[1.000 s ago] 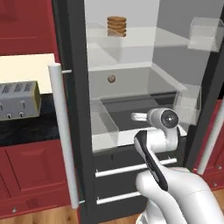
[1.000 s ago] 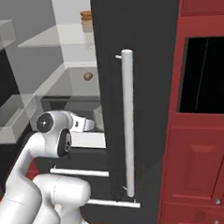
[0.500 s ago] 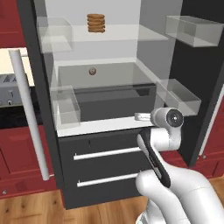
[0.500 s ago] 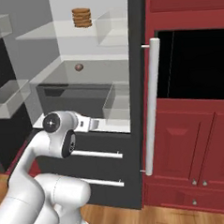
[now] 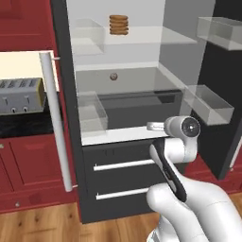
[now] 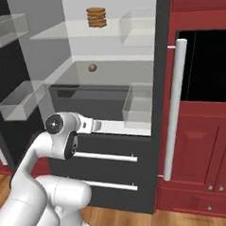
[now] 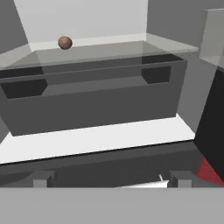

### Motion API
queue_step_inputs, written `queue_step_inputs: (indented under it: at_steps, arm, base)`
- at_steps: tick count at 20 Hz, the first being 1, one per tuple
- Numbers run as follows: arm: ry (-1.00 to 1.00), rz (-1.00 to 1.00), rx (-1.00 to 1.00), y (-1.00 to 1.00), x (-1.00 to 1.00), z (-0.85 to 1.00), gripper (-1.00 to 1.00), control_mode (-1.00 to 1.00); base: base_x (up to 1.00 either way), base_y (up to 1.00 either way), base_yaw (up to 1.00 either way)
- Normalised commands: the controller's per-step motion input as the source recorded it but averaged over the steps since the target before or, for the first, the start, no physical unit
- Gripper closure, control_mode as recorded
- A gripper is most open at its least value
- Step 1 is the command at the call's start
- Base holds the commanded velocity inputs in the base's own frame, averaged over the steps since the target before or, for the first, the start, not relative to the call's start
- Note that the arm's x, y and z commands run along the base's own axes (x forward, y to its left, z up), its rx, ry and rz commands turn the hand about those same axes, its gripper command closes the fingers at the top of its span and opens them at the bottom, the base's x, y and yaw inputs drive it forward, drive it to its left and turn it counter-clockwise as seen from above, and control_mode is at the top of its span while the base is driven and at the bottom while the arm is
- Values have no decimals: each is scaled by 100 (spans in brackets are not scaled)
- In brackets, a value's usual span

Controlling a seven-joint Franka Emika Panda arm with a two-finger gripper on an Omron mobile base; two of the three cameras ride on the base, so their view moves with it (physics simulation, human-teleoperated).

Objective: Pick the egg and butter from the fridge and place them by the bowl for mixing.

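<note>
Before the tall black fridge (image 5: 66,94) with its white interior, I had the hand (image 7: 109,181) spread wide and empty, levelled low toward the tiny brownish-pink egg (image 7: 64,42) on the glass shelf (image 7: 109,54), ready for reaching.

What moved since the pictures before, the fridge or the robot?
The robot's base drove, so the whole view slid: the fridge now sits more centred and face-on in both base views. Nothing was taken hold of or let go. The egg stays on its glass shelf, the stack of discs above it, and the tool stays open and empty.
</note>
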Motion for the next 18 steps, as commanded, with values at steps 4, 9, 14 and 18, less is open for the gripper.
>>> queue_step_inputs:
  at_steps: [4,9,14,18]
  arm:
    - [0,0,0,0,0,0,-100,100]
    - [0,0,0,0,0,0,-100,100]
    - [0,0,0,0,0,0,-100,100]
    - [0,0,0,0,0,0,-100,100]
  base:
    - [12,1,0]
    - [94,11,0]
    - [59,62,2]
    - [30,49,4]
